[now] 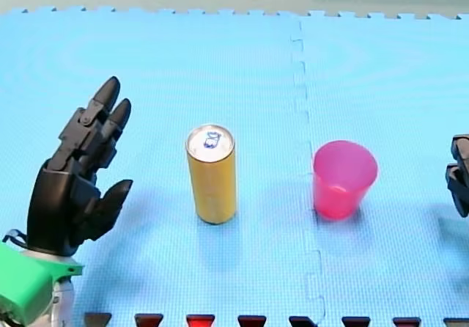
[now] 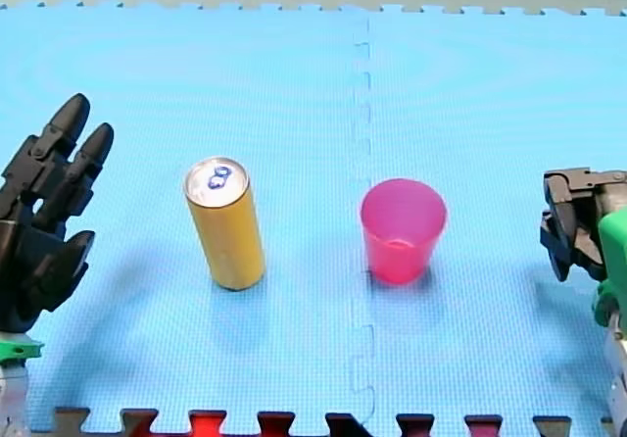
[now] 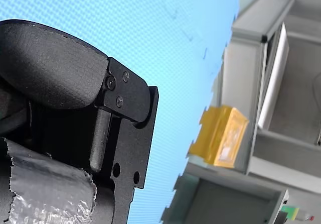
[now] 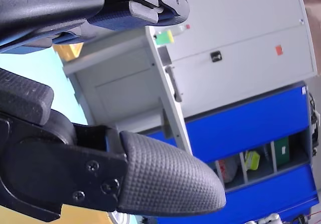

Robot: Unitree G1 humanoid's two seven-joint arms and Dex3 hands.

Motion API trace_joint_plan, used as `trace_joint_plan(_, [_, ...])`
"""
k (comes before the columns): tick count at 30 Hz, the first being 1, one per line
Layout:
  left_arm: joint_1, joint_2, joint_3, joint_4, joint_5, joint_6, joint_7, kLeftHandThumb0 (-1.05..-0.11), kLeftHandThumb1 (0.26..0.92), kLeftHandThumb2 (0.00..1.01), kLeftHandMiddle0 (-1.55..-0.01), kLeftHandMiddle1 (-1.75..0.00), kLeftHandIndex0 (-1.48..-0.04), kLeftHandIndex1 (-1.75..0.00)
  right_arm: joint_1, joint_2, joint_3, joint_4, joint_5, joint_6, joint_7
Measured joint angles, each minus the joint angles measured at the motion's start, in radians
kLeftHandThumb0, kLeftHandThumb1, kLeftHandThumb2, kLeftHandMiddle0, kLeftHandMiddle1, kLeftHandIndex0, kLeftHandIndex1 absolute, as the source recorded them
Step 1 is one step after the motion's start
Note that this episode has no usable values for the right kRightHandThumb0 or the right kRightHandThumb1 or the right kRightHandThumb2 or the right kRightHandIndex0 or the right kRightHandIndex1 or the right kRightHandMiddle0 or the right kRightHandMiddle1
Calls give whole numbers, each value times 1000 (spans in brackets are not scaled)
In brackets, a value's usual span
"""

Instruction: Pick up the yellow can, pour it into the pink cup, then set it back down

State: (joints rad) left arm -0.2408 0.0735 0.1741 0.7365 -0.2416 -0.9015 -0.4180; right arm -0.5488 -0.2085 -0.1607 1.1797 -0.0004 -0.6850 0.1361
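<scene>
Can point(image 1: 211, 174) upright at frame centre on mat point(image 1: 220, 63), untouched; cup point(image 1: 344, 180) right of it, apart; left hand point(image 1: 80, 180) lower left, empty, unclenched; right hand point(image 2: 573, 223) at right edge, state cannot be told; pick-up, pour and set-down judged outstanding.

Metal can point(image 1: 212, 177); translucent plastic cup point(image 1: 344, 180); foam mat point(image 1: 220, 63).
</scene>
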Motion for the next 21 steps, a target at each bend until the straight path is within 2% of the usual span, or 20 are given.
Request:
trace_joint_plan(11, [20, 20, -10, -48, 45, 8, 42, -1048, 921, 374, -279, -8, -248, 0, -9, 0, -2, 5, 1, 3, 4])
trace_joint_plan(21, [5, 32, -9, -32, 7, 8, -1, -1048, 921, 335, -276, -4, -231, 0, -16, -3, -3, 15, -2, 3, 3])
